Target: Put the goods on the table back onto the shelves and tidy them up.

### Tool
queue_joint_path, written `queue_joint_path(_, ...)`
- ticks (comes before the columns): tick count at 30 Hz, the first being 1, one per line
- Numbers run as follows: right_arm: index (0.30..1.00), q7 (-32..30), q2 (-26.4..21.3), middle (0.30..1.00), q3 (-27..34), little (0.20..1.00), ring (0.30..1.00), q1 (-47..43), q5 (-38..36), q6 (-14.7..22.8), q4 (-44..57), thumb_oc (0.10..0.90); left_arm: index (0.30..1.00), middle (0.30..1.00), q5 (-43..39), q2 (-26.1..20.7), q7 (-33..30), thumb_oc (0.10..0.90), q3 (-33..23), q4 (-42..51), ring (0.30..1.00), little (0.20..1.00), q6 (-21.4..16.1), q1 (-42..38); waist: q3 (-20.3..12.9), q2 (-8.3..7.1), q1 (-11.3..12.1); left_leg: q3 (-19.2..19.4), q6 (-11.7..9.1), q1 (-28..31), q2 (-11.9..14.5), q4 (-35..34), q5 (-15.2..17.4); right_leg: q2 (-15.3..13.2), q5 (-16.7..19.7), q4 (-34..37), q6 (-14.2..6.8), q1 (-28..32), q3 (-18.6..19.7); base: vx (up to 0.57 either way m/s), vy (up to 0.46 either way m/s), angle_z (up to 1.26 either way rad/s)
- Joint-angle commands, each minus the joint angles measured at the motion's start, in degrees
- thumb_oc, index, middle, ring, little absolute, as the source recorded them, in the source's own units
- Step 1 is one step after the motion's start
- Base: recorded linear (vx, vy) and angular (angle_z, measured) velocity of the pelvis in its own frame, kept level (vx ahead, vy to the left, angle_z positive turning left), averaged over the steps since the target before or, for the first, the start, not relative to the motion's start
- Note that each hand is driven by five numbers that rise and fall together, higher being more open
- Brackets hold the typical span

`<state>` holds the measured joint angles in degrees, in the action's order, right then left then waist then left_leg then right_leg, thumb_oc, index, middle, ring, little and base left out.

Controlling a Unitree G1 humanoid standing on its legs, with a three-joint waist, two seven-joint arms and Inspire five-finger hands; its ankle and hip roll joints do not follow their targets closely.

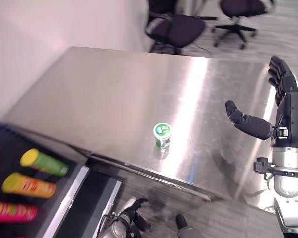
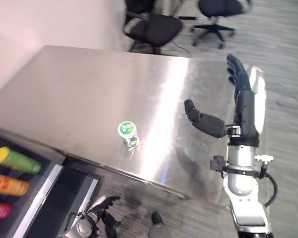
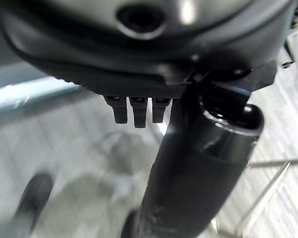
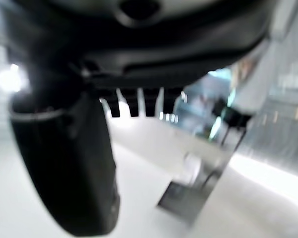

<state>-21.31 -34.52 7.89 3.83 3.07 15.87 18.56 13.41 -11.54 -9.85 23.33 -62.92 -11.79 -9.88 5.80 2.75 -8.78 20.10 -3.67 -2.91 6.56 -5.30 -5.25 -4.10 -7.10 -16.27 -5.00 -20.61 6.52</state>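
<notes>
A small cup with a green-and-white lid (image 1: 162,135) stands upright on the steel table (image 1: 114,94), close to its near edge. My right hand (image 1: 289,111) hovers over the table's right side, well to the right of the cup. It is open, with the fingers straight and the thumb (image 1: 248,123) stretched toward the cup, and it holds nothing. My left hand (image 1: 130,212) hangs low below the table's near edge, above the floor. Its fingers (image 3: 134,111) are relaxed and empty.
A dark shelf (image 1: 64,198) at the lower left holds upright tube cans: a green one with a yellow lid (image 1: 43,162), an orange one (image 1: 29,185) and a pink one (image 1: 12,210). Two black office chairs (image 1: 176,27) stand beyond the table's far edge.
</notes>
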Motion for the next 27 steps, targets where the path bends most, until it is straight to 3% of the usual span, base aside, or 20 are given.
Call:
queue_joint_path(1,0.9,-0.97,-0.28,0.9,3.62,0.9,0.9,-1.36,2.39,5.51,9.26,0.8,0.9,0.9,-1.63,-2.05,-2.04,0.8,-3.44,-3.32,0.9,0.9,-1.57,0.45,-5.34,-4.2,2.62,3.18,-4.63,3.23,3.51,0.3,3.33,-11.1,12.43,13.09,-8.4,7.81,-0.38,0.09,-0.046,-0.92)
queue_joint_path(4,0.9,1.66,-1.08,0.9,3.64,0.9,0.9,0.26,-0.4,6.27,10.92,0.8,0.9,0.9,-1.04,-0.63,-0.79,0.8,-2.84,-3.12,0.9,0.9,-2.06,2.57,-6.41,-5.05,2.98,3.87,-5.26,4.09,4.46,0.3,3.45,-10.82,13.02,15.02,-8.68,8.32,-1.29,0.09,-0.087,-0.43)
queue_joint_path(9,0.9,4.94,-2.68,0.9,3.56,0.9,0.9,1.58,-3.34,7.44,11.8,0.8,0.9,0.9,-0.21,-0.74,-0.05,0.8,-1.9,-2.45,0.9,0.9,-2.55,3.27,-7.13,-5.13,3.35,3.77,-5.57,4.62,5.07,0.3,3.72,-10.31,12.69,15.69,-8.7,9.23,-1.87,0.06,-0.038,0.05)
queue_joint_path(13,0.9,8.99,-3.1,0.9,2.51,0.9,0.9,2.5,-9.69,8.32,12.1,0.8,0.9,0.9,-1.6,-0.59,-0.09,0.8,-3.2,-3.25,0.9,0.9,-2.23,3.51,-7.44,-5.33,3.55,3.52,-5.68,5.08,5.21,0.3,3.83,-10.15,12.68,15.93,-8.7,10.24,-2.35,0.03,-0.009,0.12)
queue_joint_path(15,0.9,13.7,-4.01,0.9,1.42,0.9,0.9,3.38,-18.65,9.57,12.36,0.8,0.9,0.9,-1.45,-0.59,0.16,0.8,-2.97,-3.32,0.9,0.9,-2.27,3.88,-7.62,-5.5,3.63,3.59,-5.65,5.39,5.04,0.3,4.09,-10.35,12.71,15.94,-8.9,10.73,-2.64,0.02,0.012,0.03)
queue_joint_path(18,0.9,18.55,-6.62,0.9,-0.05,0.9,0.9,4.24,-26.12,9.68,13.67,0.8,0.9,0.9,-1.85,-0.84,0.43,0.8,-3.18,-3.45,0.9,0.9,-2.15,3.67,-7.75,-5.76,3.78,3.31,-5.59,5.48,4.59,0.3,4.33,-10.7,13.07,16.05,-9.21,11.1,-2.7,0.01,0.012,0.01)
queue_joint_path(19,0.9,22.18,-9.52,0.9,-1.69,0.9,0.9,5.08,-29.4,8.75,14.61,0.8,0.9,0.9,-2.21,-1.04,1.02,0.8,-3.71,-3.66,0.9,0.9,-2.13,3.7,-7.96,-5.89,4.03,3.01,-5.59,5.33,4.27,0.3,4.41,-11.09,13.44,16.14,-9.52,11.32,-2.94,0.01,0.026,0.29)
queue_joint_path(27,0.9,24.87,-13.44,0.9,-3.97,0.9,0.9,5.13,-29.9,6.58,14.27,0.8,0.9,0.9,-2.47,-1.19,1.87,0.8,-3.71,-3.71,0.9,0.9,-2.17,4.05,-8.46,-6.12,4.71,2.58,-5.3,5.48,3.61,0.3,4.74,-11.89,14.22,16.65,-10.0,11.98,-3.5,0.0,0.009,0.02)
